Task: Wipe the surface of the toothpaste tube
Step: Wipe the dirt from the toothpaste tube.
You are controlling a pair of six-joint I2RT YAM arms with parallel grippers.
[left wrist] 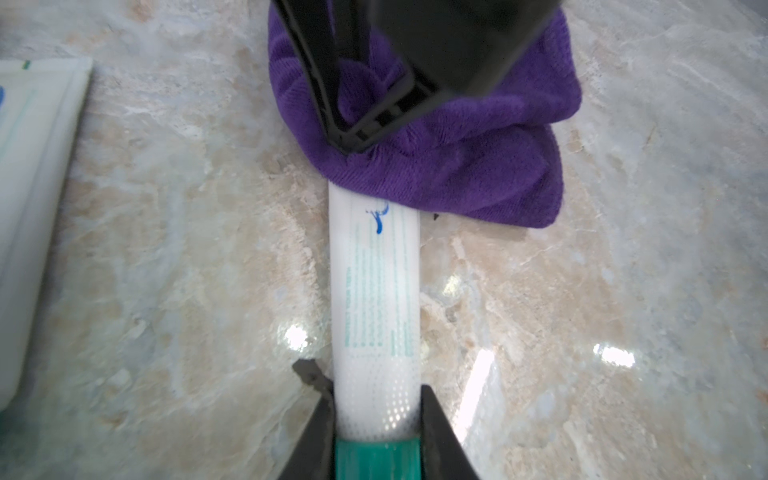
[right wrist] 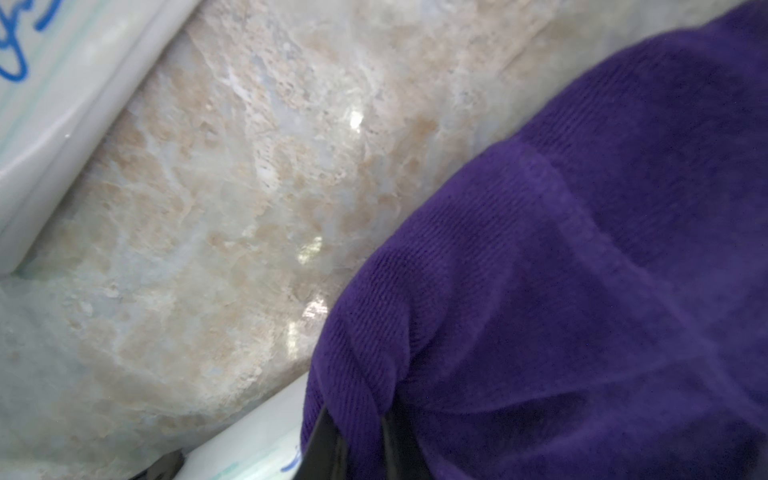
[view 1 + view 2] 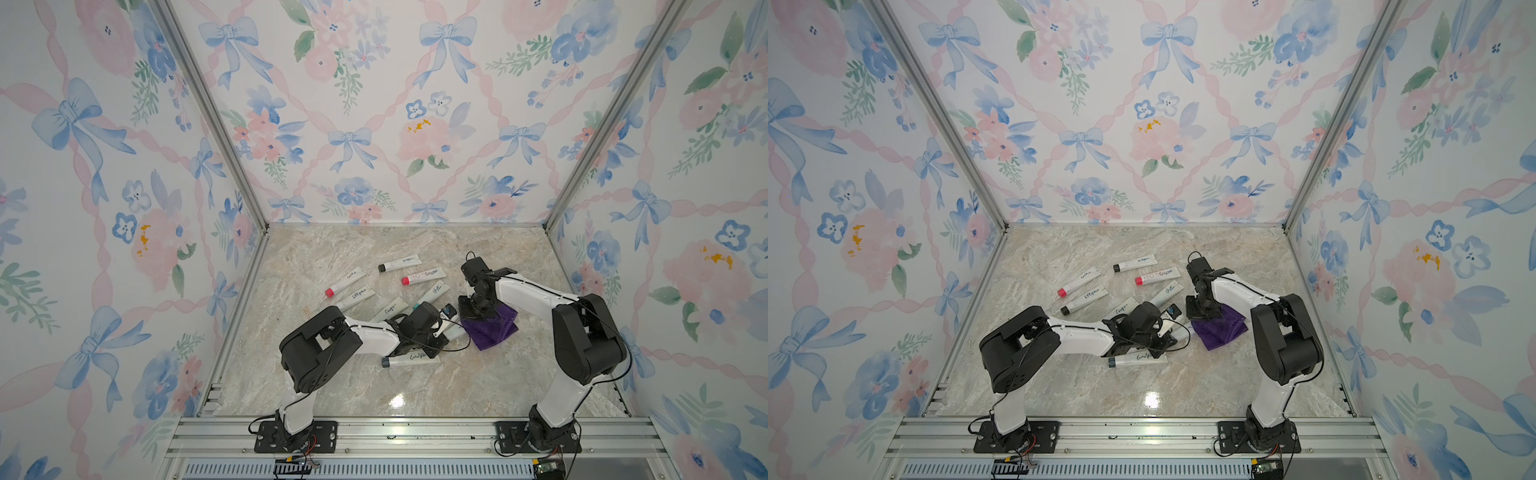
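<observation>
Now: two robot arms meet near the middle of the marble table (image 3: pixel 332 266).
Left gripper (image 1: pixel 374 386): its fingers are clamped on the toothpaste tube (image 1: pixel 374 282), right by the green cap (image 1: pixel 376 457).
Toothpaste tube: its cap end sits in the left gripper, and its far end goes under the purple cloth (image 1: pixel 478 166).
Right gripper (image 2: pixel 361 444): its fingers are pinched tight on a fold of the purple cloth.
Purple cloth: in both top views it sits bunched up at 3 o'clock from the left gripper, under the right gripper.
Blue scribble (image 1: pixel 378 218): on the tube, just beside the cloth's edge.
Other tubes (image 3: pixel 399 264): spread on the table from 10 to 1 o'clock of the left gripper.
One more tube (image 3: pixel 409 359): at 7 o'clock, just beside that gripper.
</observation>
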